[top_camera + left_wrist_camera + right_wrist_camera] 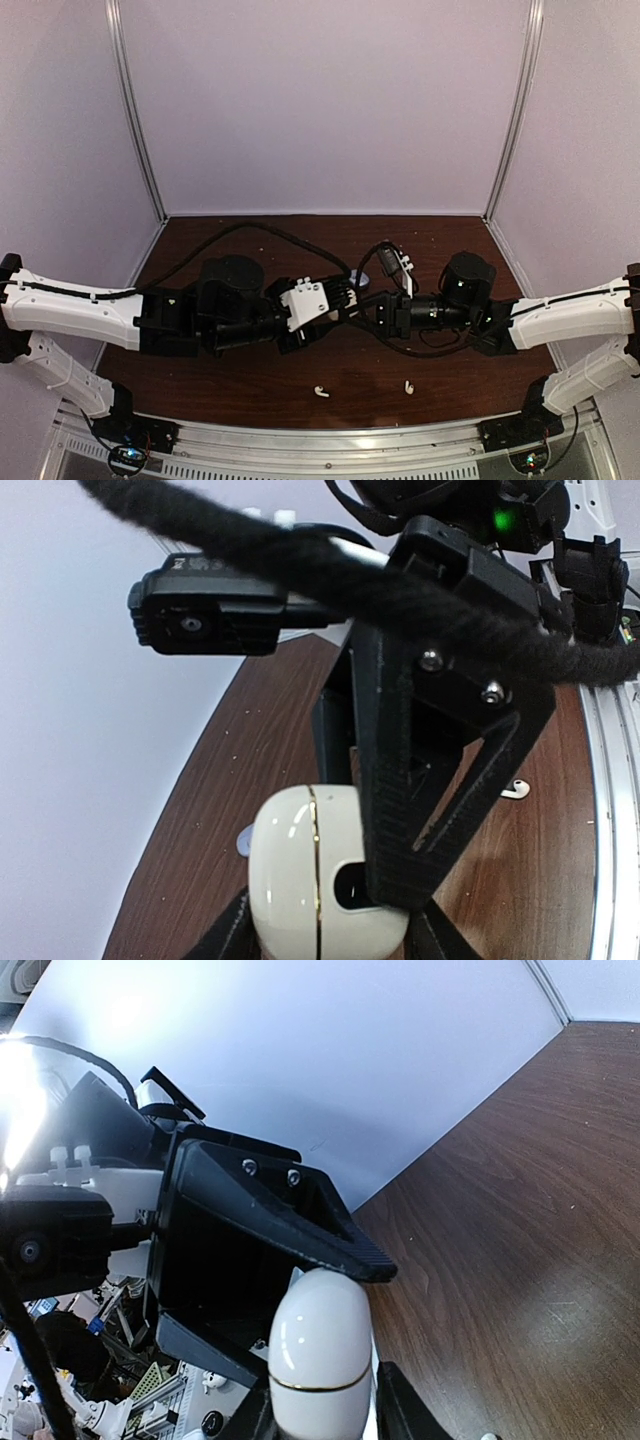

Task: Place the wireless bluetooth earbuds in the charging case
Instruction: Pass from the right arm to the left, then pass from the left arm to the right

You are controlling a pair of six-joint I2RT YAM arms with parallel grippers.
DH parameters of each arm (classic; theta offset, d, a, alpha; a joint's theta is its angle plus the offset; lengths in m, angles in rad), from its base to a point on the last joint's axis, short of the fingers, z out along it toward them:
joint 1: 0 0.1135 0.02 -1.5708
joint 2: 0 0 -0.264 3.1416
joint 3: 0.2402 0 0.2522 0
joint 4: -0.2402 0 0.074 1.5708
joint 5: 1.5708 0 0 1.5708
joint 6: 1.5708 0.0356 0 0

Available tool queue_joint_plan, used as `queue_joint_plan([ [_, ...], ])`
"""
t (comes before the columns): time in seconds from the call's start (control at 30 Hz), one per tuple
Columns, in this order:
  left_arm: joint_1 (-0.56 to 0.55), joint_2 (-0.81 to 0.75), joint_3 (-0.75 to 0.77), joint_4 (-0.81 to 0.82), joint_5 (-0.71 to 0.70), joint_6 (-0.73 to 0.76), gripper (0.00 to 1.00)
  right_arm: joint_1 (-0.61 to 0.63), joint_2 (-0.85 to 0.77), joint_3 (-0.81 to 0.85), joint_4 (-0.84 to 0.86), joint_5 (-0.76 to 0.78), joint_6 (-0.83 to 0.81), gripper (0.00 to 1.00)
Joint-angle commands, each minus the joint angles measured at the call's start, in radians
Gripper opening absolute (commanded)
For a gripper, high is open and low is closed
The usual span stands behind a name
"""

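A closed white charging case (300, 880) with a thin gold seam sits between my two grippers over the middle of the table. My left gripper (343, 298) is shut on it from the left, its fingers at the case's sides in the left wrist view. My right gripper (364, 301) is part open around the same case (320, 1350) from the right. Two white earbuds lie on the table near the front edge, one (321, 392) left and one (408, 386) right. The left wrist view shows one earbud (515, 790). The dark purple earbuds are out of view.
A small pale lilac thing (360, 277) lies on the table just behind the grippers, mostly hidden; it also shows in the left wrist view (243, 840). Black cables (260, 232) loop over the back of the brown table (460, 380). White walls enclose three sides.
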Motion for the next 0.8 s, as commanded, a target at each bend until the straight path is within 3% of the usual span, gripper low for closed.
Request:
queue_joint_plan([
  [0.0, 0.001, -0.008, 0.033, 0.054, 0.021, 0.009, 0.30, 0.005, -0.008, -0.004, 0.021, 0.023, -0.011, 0.32],
  [0.27, -0.001, -0.006, 0.036, 0.049, 0.039, 0.005, 0.29, 0.003, -0.011, -0.005, 0.018, 0.042, -0.010, 0.26],
  [0.4, -0.005, -0.005, 0.036, 0.050, 0.049, 0.005, 0.29, -0.002, -0.013, -0.004, 0.015, 0.050, -0.008, 0.31],
  [0.77, -0.007, 0.002, 0.038, 0.050, 0.044, 0.006, 0.28, -0.003, -0.018, -0.010, 0.039, 0.041, 0.000, 0.27],
])
